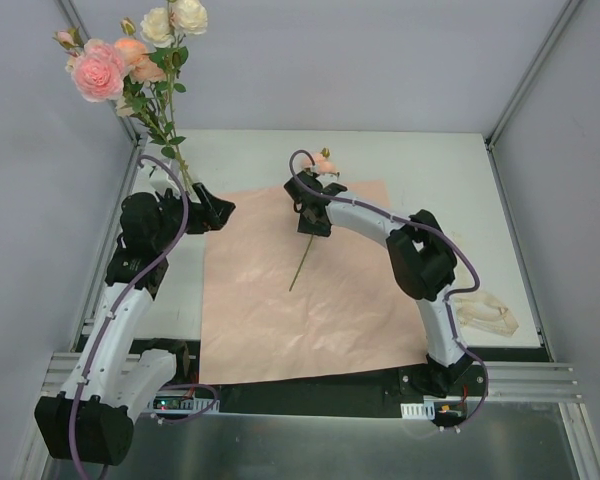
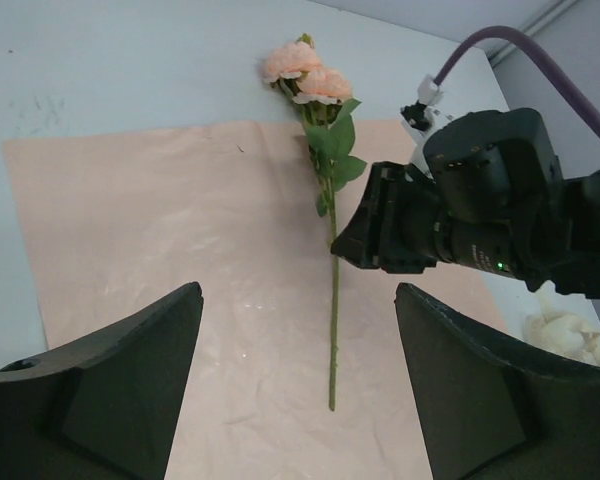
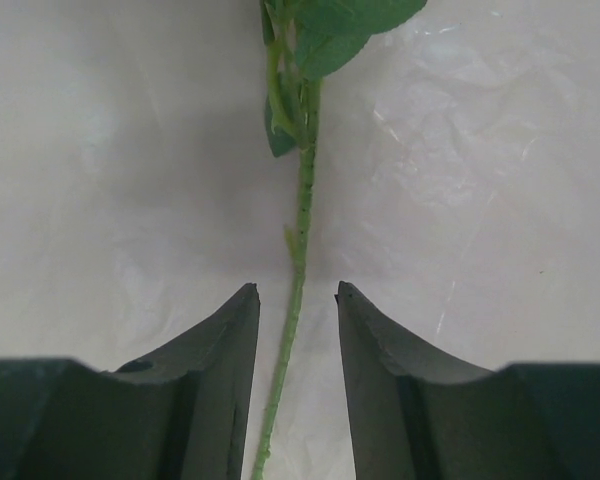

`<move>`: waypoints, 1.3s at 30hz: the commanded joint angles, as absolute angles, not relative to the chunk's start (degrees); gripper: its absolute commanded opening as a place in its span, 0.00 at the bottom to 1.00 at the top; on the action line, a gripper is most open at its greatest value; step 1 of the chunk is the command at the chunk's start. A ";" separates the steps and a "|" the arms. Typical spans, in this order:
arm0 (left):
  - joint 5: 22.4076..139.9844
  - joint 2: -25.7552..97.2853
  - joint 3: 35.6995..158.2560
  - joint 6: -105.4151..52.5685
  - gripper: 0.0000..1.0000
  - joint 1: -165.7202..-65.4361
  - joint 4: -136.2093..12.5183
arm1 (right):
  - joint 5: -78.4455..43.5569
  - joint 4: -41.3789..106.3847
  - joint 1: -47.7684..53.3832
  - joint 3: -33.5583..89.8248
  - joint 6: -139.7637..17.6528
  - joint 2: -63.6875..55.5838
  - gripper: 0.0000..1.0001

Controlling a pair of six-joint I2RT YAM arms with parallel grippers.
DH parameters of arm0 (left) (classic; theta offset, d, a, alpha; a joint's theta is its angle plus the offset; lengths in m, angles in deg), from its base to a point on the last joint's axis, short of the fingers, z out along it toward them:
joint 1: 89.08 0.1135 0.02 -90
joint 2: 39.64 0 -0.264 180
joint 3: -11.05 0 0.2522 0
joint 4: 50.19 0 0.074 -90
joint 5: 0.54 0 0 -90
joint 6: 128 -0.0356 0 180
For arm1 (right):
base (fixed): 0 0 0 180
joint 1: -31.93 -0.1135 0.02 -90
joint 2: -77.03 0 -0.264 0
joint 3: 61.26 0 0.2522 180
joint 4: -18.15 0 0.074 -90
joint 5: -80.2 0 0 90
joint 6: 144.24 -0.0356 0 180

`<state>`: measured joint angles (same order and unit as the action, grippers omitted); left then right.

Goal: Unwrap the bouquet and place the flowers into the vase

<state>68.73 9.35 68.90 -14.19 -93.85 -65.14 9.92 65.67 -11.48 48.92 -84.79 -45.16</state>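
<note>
Item one, your left claw [image 2: 298,300]: fingers spread wide with nothing between them, raised at the left edge of the pink paper [image 1: 270,320] and facing across it. Item two, your right claw [image 3: 295,295]: lowered over the middle of the sheet, fingers parted and straddling the green stem of the single flower [image 1: 305,255]. A thin gap shows on each side, so you have no pinch on it. Item three, that single flower: lying flat, stem on the paper with its cut end toward the arm bases and its leaves just ahead of the right claw's fingers. Its peach blooms rest on the bare white bench [image 1: 430,170] just past the sheet's far edge. Item four, the bunch of flowers [image 1: 130,60]: pink, peach and cream blooms standing upright at the far left corner, stems running down just beside your left claw. You cannot tell from these views what holds their lower ends. Item five, the pink paper: spread open and flat, creased, covering the middle of the bench. Item six, a cream ribbon [image 1: 485,312]: heaped loose on the bench beside the right arm, well apart from both lots of flowers.
</note>
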 commanded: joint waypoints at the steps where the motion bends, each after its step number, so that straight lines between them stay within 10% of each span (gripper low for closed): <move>1: 63.80 10.54 70.77 -12.25 0.77 -95.93 -63.60 | 12.52 67.15 -11.48 51.38 -87.55 -46.72 0.38; 9: 64.50 12.65 72.53 -12.43 0.76 -99.01 -63.60 | 11.38 65.75 -11.48 51.46 -88.43 -49.71 0.27; 15: 65.02 12.57 72.97 -12.34 0.76 -100.33 -63.69 | 13.65 64.43 -11.31 48.75 -87.56 -45.94 0.00; 30: 46.22 27.50 81.93 -2.07 0.74 -103.83 -61.49 | -7.14 27.44 -7.00 13.08 -67.17 -9.47 0.00; 39: 53.75 33.48 81.06 10.75 0.75 -110.52 -52.09 | -11.22 22.41 -6.30 5.32 -67.69 0.12 0.00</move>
